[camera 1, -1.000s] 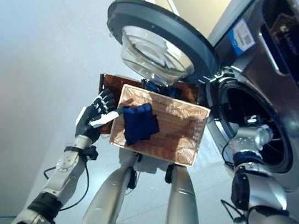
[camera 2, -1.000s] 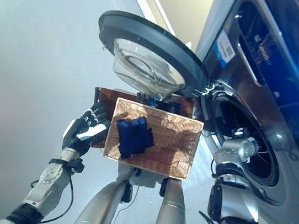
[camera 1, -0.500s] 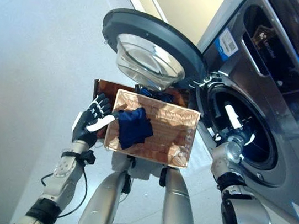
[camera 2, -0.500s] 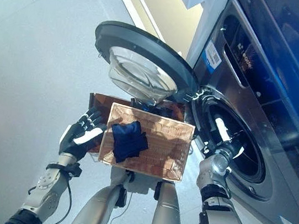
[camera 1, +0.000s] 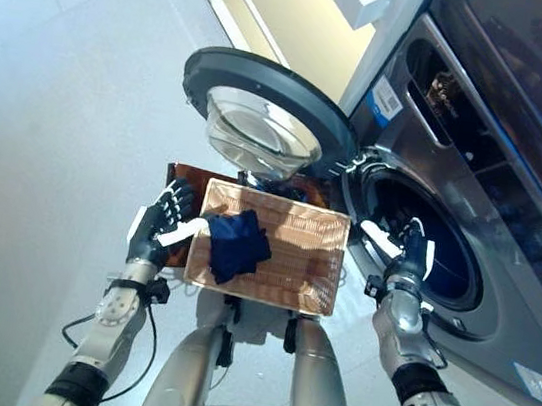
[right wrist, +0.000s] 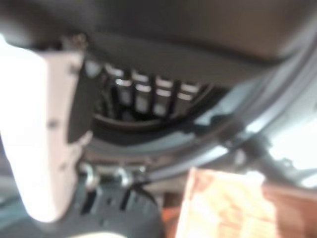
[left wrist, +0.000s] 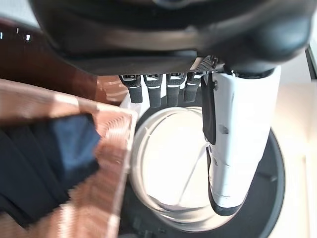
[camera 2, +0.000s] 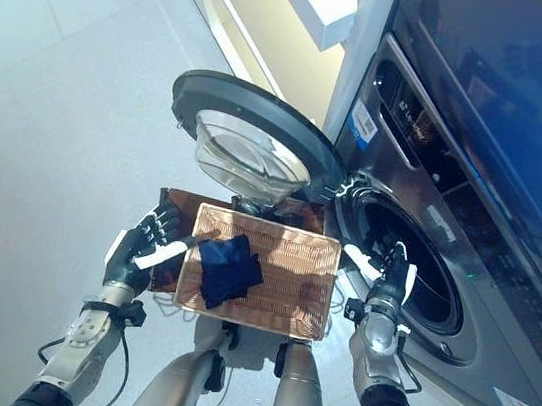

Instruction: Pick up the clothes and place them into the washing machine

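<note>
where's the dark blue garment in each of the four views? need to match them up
Left eye view: dark blue garment in the left half of the wicker basket.
Right eye view: same spot in the basket, centre-left of the picture.
Left wrist view: dark folds inside the basket's corner.
Right wrist view: not visible; only a basket corner shows.
Shared landmark: the basket rim, with the open washer door beyond it.

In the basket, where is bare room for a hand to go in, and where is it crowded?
The woven basket is bare over its half toward the washing machine, right of the dark blue clothes. The crowded part is the left side, where the clothes lie and the left hand is at the rim. The right hand is at the drum opening.
</note>
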